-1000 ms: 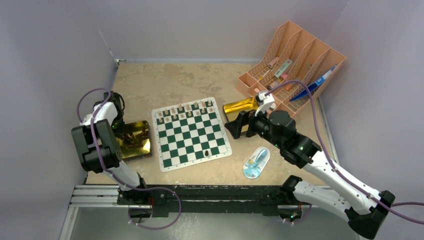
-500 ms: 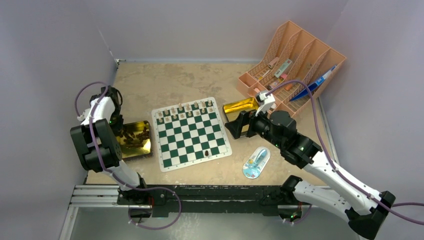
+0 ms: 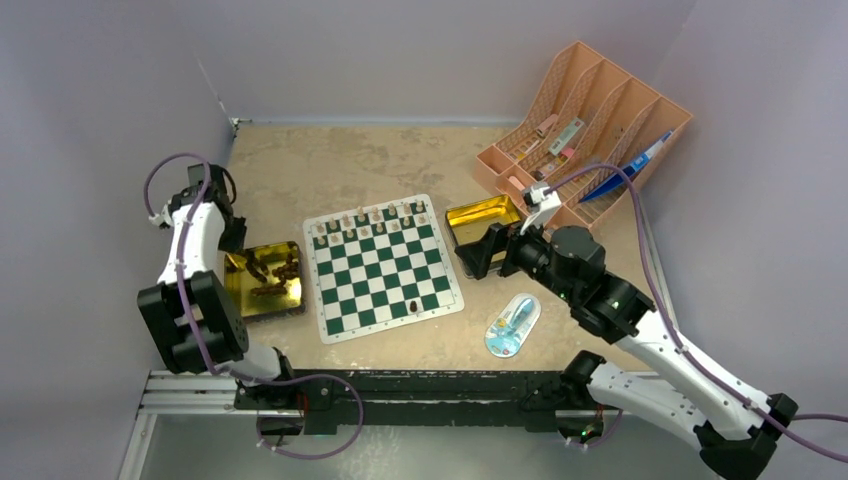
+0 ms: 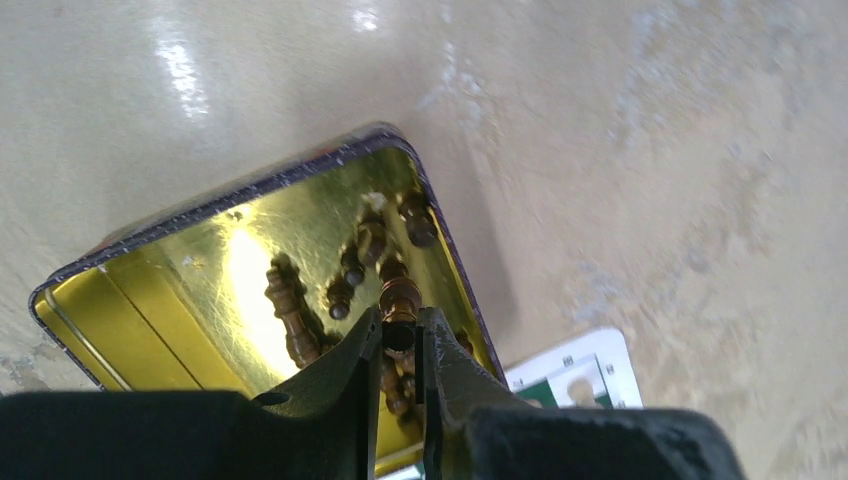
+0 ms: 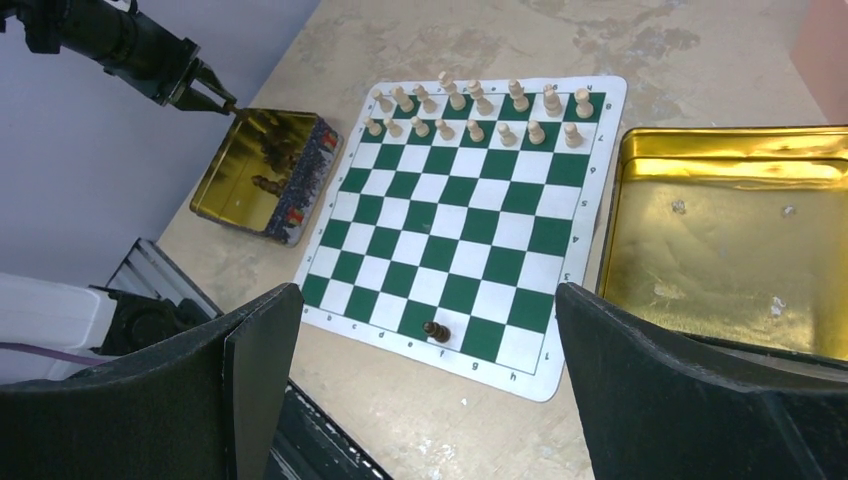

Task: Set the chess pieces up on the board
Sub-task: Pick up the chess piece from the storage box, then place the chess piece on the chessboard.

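The board (image 3: 392, 326) lies mid-table, green and white checks. Light chess pieces (image 3: 375, 222) fill its two far rows, and one dark piece (image 3: 412, 305) stands on its near row. Left of the board, a gold tin (image 3: 262, 303) holds several dark pieces (image 4: 290, 310). My left gripper (image 3: 236, 260) hangs over that tin's left side. In the left wrist view this gripper (image 4: 400, 340) is shut on a dark brown piece (image 4: 401, 298). My right gripper (image 3: 480, 250) stands wide open by the board's right edge. The right wrist view shows the board (image 5: 450, 240) and nothing between the right gripper's (image 5: 428, 300) fingers.
An empty gold tin (image 3: 480, 213) sits right of the board, half under my right gripper. An orange rack (image 3: 585, 120) with pens stands at the back right. A blue and white oval item (image 3: 512, 325) lies near the front. Walls close in left, right and behind.
My left arm has risen with the dark piece. The right arm has shifted slightly right.
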